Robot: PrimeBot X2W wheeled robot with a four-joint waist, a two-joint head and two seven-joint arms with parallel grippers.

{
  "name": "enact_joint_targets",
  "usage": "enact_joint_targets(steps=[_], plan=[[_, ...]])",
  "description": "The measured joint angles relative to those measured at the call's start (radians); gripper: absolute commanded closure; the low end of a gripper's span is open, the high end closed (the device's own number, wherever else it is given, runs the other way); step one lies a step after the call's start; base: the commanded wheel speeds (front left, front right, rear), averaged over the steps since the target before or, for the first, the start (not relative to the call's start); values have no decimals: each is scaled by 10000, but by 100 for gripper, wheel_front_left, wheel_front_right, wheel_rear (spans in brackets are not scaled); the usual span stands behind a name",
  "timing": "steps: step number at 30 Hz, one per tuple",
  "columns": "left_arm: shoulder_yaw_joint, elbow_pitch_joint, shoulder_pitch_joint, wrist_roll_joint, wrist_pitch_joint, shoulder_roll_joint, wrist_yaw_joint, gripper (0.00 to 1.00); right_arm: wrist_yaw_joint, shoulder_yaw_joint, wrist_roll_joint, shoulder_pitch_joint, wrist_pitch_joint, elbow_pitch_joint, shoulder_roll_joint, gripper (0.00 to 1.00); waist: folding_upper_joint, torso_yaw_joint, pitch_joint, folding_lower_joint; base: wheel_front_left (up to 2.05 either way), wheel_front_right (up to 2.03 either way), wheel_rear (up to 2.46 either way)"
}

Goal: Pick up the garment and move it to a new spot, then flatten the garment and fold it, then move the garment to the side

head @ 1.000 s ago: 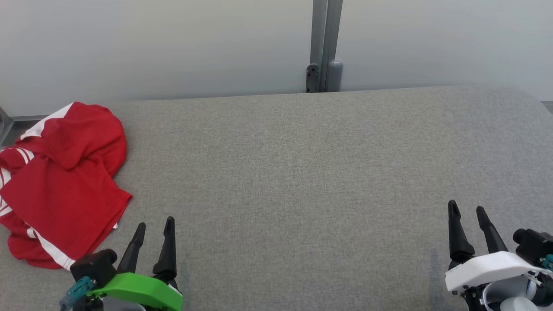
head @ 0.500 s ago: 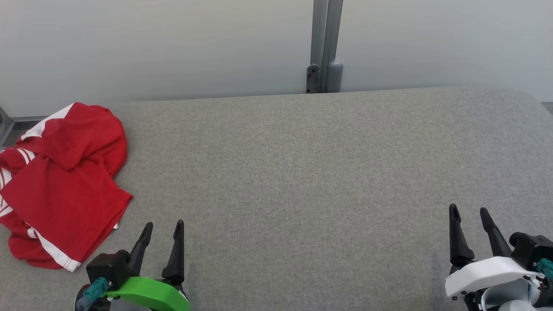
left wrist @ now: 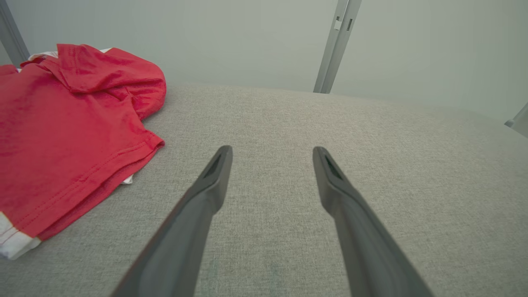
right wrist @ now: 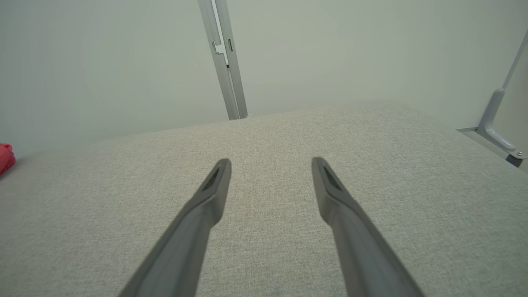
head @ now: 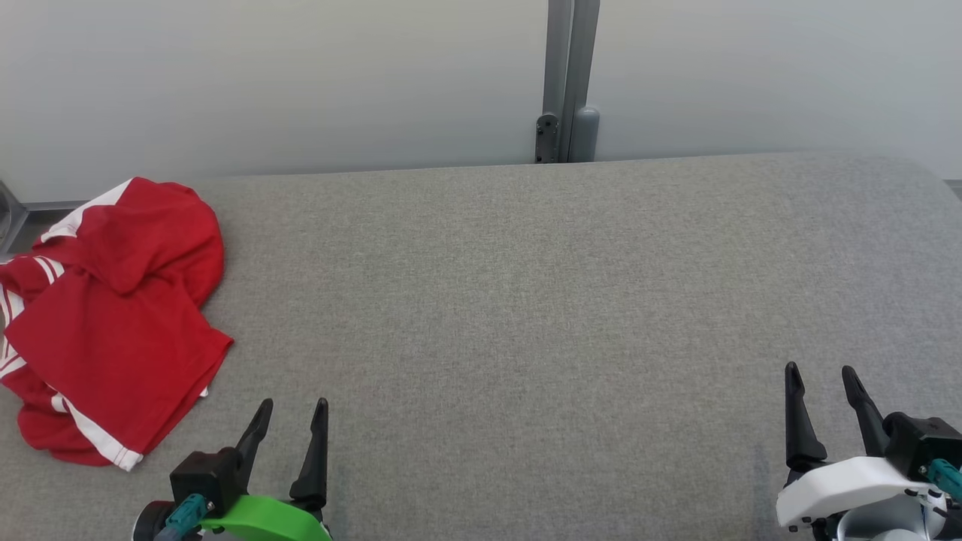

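Observation:
A red garment [head: 113,323] with white stripes lies crumpled at the far left of the grey padded table [head: 526,300]. The left wrist view has the garment [left wrist: 70,123] at its left, a white-edged hem nearest. My left gripper [head: 291,409] stands open at the lower left, a short way right of the garment and apart from it, nothing between its fingers. My right gripper [head: 821,373] is open too, at the lower right over bare cloth. In each wrist view, the left gripper [left wrist: 272,150] and the right gripper [right wrist: 270,161] show spread fingers. A red sliver of garment [right wrist: 5,159] shows at the right wrist view's left edge.
A pale wall runs behind the table, with a grey metal post [head: 567,83] rising at its far edge. Another grey bracket [right wrist: 497,123] stands off the table's right end. The table's left edge lies under the garment.
Both grippers have drawn back toward the bottom of the head view, the left one also shifting right, away from the garment. The garment lies as before.

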Motion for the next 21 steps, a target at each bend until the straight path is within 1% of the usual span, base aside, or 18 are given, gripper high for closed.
enact_joint_targets(steps=[21], plan=[[-188, 424, 0, 951, -389, 4, -12, 0, 0, -8, -1340, 218, -376, 253, 23, 0, 0, 80, -77, 0, 0, 0, 0]])
